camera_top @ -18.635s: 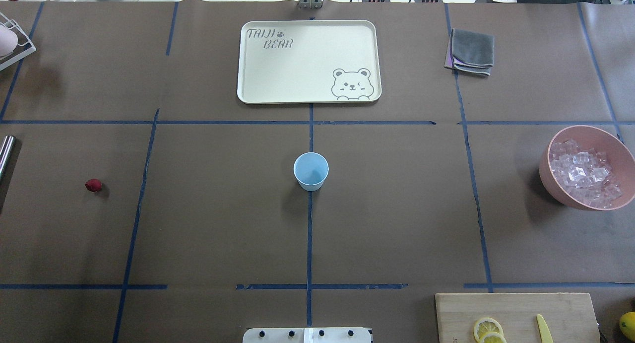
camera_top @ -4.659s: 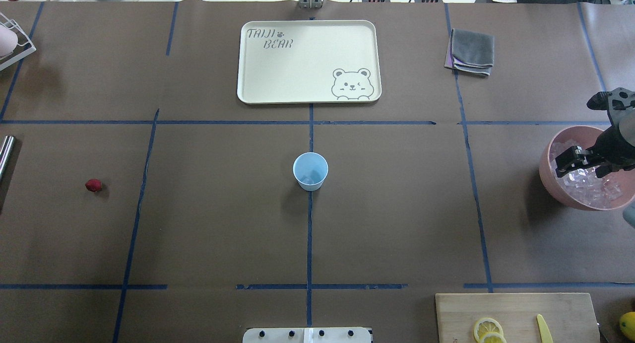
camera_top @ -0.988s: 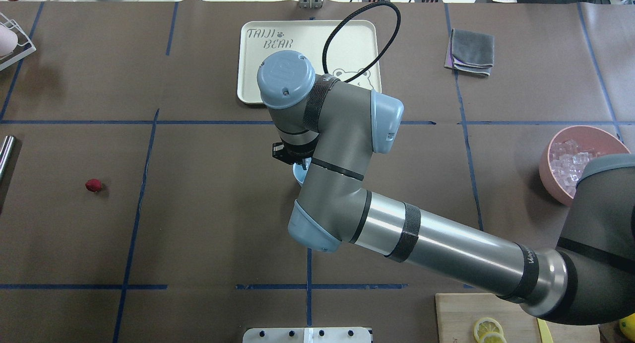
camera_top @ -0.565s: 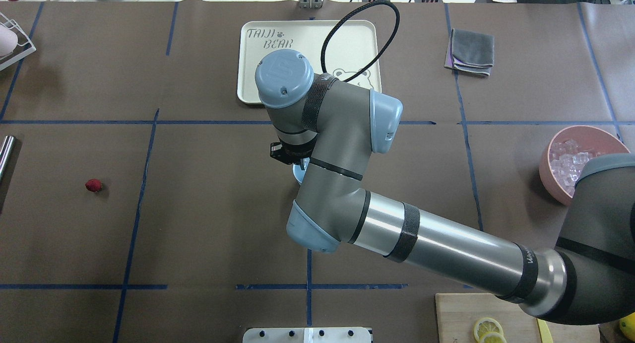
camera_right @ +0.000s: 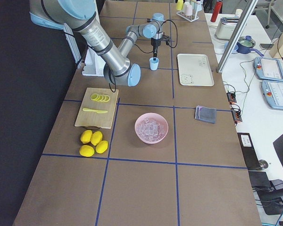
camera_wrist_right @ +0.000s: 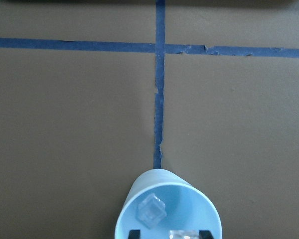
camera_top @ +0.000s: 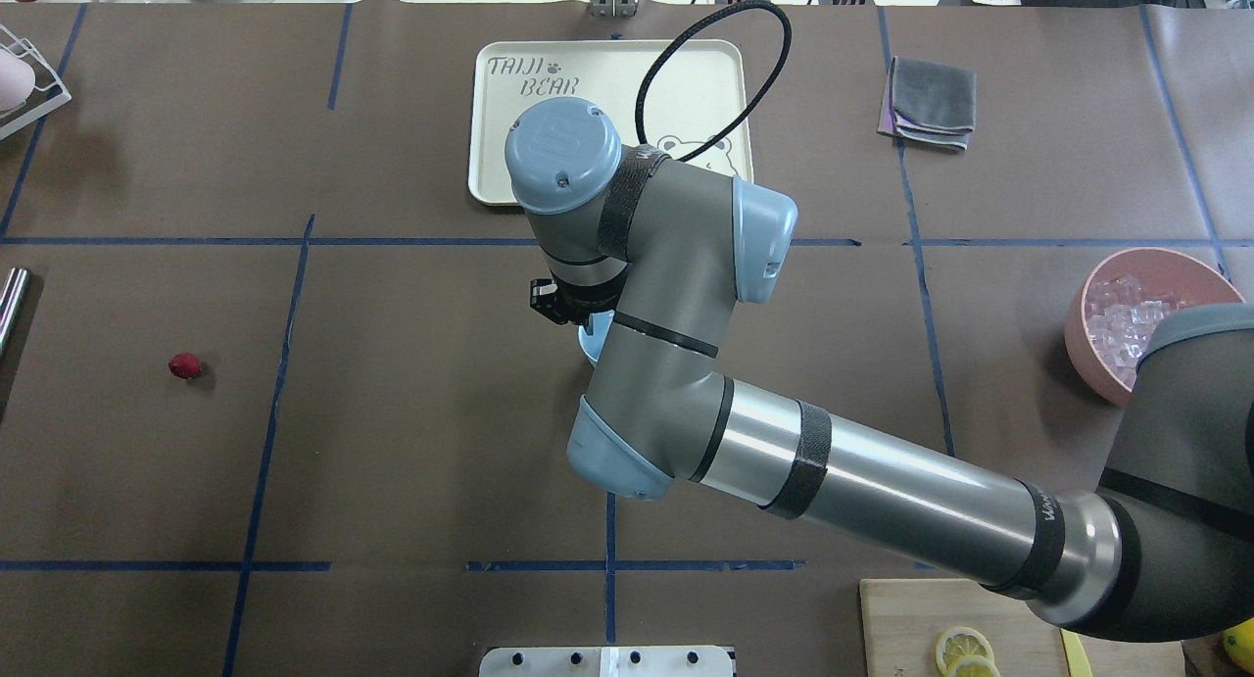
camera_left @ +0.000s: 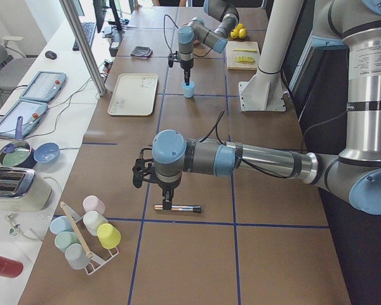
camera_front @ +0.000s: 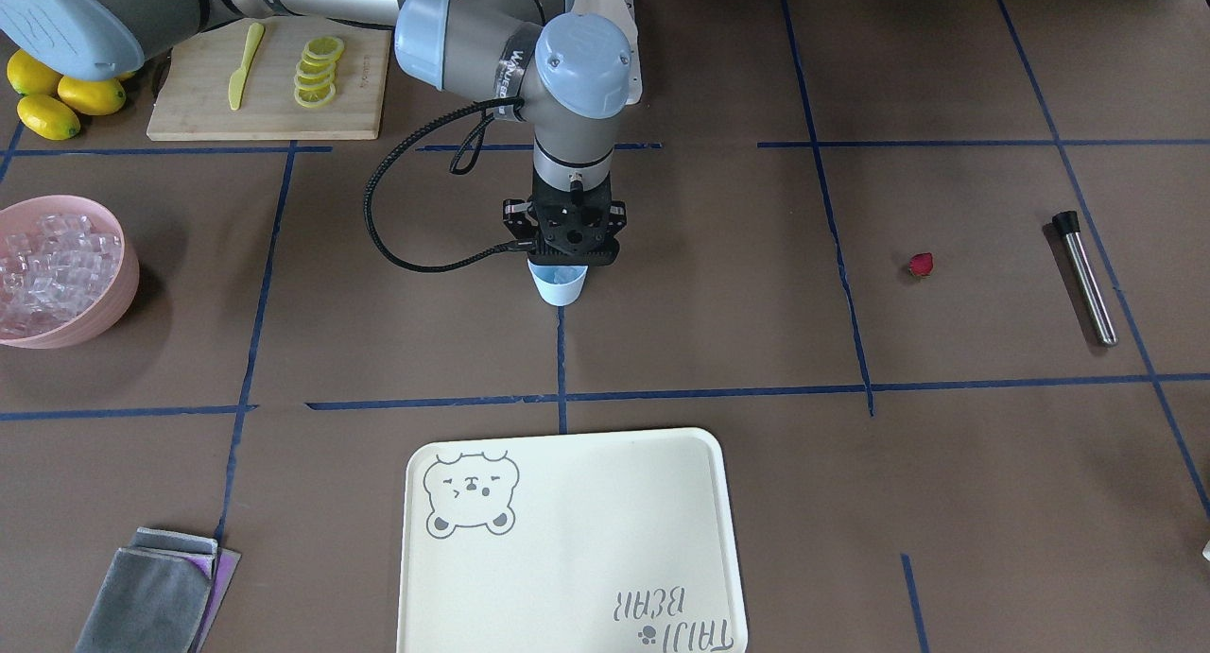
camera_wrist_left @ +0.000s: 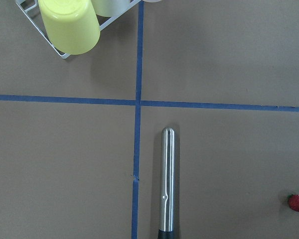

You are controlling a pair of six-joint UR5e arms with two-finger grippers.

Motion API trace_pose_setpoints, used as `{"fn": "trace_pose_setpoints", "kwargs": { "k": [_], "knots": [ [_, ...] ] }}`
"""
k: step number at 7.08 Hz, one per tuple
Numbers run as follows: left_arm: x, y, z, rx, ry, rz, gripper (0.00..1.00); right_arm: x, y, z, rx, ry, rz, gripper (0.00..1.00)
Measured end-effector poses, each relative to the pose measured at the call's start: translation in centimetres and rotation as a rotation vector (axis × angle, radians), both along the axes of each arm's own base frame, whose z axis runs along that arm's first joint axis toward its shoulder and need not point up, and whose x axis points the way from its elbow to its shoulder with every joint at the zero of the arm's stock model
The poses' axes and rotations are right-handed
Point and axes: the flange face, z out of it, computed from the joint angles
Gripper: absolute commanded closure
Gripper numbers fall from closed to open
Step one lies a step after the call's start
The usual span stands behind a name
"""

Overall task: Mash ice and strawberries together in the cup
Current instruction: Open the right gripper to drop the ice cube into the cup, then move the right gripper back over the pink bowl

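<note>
Two clear glassy ice cubes [camera_wrist_right: 152, 210] in pale blue cup [camera_front: 558, 290] at centre of table [camera_front: 718, 284], right gripper [camera_front: 572, 255] just above with fingers [camera_wrist_right: 133, 233] apart, left gripper [camera_left: 168, 203] empty but its opening not tellable, dark red strawberry [camera_front: 921, 265] well apart.

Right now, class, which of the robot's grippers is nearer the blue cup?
Right. The right gripper hangs directly over the cup; the left gripper hovers far away, above the metal rod.

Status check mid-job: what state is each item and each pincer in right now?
Cup: upright, two ice cubes inside.
Strawberry: lying loose, outside the cup.
Muddler: lying flat, ungrasped.
Bowl: heaped with ice.
Right pincer: open over the cup.
Left pincer: above the muddler; opening unclear.
</note>
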Motion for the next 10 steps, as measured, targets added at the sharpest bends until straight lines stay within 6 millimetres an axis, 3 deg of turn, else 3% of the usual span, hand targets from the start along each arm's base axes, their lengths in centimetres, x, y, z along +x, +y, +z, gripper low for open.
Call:
{"fn": "trace_pose_setpoints", "kwargs": {
  "k": [4, 5, 9, 10],
  "knots": [
    [0.0, 0.0, 0.0, -0.002, 0.000, -0.002, 0.00, 0.0, 0.0, -0.3, 0.002, -0.004, 0.001, 0.38],
    [0.0, 0.0, 0.0, -0.002, 0.000, -0.002, 0.00, 0.0, 0.0, -0.4, 0.003, -0.005, 0.001, 0.00],
    [0.0, 0.0, 0.0, -0.002, 0.000, -0.002, 0.00, 0.9, 0.4, -1.6, 0.016, -0.030, 0.007, 0.00],
    [0.0, 0.0, 0.0, -0.003, 0.000, -0.002, 0.00, 1.9, 0.0, -2.3, 0.023, -0.044, 0.019, 0.00]
  ]
}}
